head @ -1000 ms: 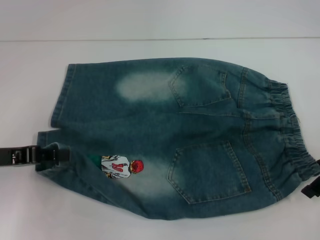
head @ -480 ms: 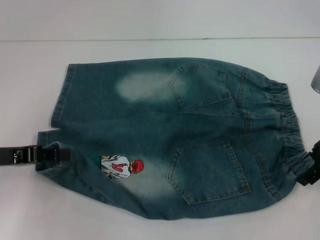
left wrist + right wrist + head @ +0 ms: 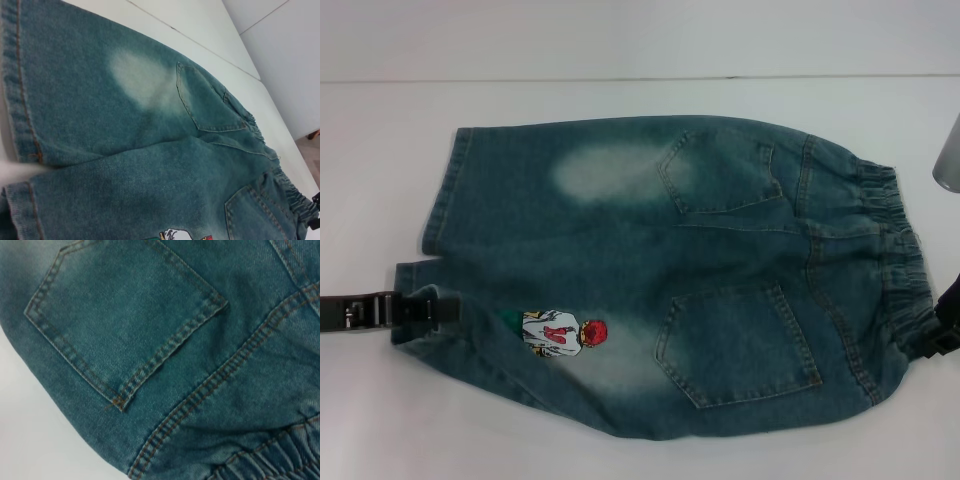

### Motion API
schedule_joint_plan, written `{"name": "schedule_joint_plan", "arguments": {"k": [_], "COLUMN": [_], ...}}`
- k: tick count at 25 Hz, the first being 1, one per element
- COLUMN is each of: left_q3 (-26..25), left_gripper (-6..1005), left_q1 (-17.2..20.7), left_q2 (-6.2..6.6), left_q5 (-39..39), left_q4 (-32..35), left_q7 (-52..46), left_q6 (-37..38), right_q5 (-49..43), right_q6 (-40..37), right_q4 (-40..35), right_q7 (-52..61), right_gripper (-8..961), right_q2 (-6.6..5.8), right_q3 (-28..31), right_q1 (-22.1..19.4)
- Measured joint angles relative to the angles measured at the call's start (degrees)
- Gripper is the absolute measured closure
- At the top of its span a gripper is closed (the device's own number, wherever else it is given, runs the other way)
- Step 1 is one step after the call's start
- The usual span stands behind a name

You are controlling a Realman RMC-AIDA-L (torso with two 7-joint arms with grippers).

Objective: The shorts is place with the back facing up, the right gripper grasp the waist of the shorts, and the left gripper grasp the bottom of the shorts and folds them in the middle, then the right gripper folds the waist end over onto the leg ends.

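The shorts point(image 3: 670, 275) lie flat, back pockets up, across the middle of the white bench point(image 3: 620, 40). The left gripper point(image 3: 420, 308) is clamped on the near leg hem point(image 3: 415, 275) toward the bench's left edge. The right gripper point(image 3: 942, 330) sits at the elastic waist point(image 3: 900, 270) by the right edge; its grip cannot be told.

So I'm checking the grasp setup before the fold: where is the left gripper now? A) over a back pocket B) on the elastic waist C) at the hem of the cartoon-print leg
C: the left gripper sits at the hem of the shorts leg bearing the cartoon print.
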Motion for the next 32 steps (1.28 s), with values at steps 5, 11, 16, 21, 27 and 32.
{"name": "schedule_joint_plan", "arguments": {"k": [5,11,16,21,27,32], "left_q3": [0.0,-0.18,-0.22,-0.28,-0.18,0.37], "left_gripper": [999,999,1000,1000,1000,1000], "left_q1": [-0.04,-0.39,-0.56,-0.92,-2.4,-4.25], "left_q2": [0.14,0.27,0.35,0.43,0.44,0.15], "left_q5": [0.0,-0.67,-3.21,-5.87,-9.9,-12.33], "left_q4": [0.0,0.0,0.0,-0.07,-2.89,-5.29], "left_q7": [0.11,0.32,0.42,0.44,1.48,4.01], "left_q6": [0.02,-1.07,-2.97,-8.6,-17.96,-26.33], "right_q5": [0.13,2.67,8.58,19.23,35.44,47.72], "right_q6": [0.72,1.22,2.0,8.34,19.67,29.73], "right_q4": [0.12,0.59,1.49,4.87,15.78,25.13], "right_q7": [-0.24,-3.64,-6.18,-6.78,-11.17,-19.94], "right_gripper": [647,876,895,899,898,898], "right_q2": [0.0,-0.38,-1.08,-1.95,-2.49,-1.39], "right_q3": [0.34,5.96,11.65,17.67,22.75,24.74], "right_q1": [-0.53,-1.21,-3.16,-6.09,-9.44,-11.5]}}
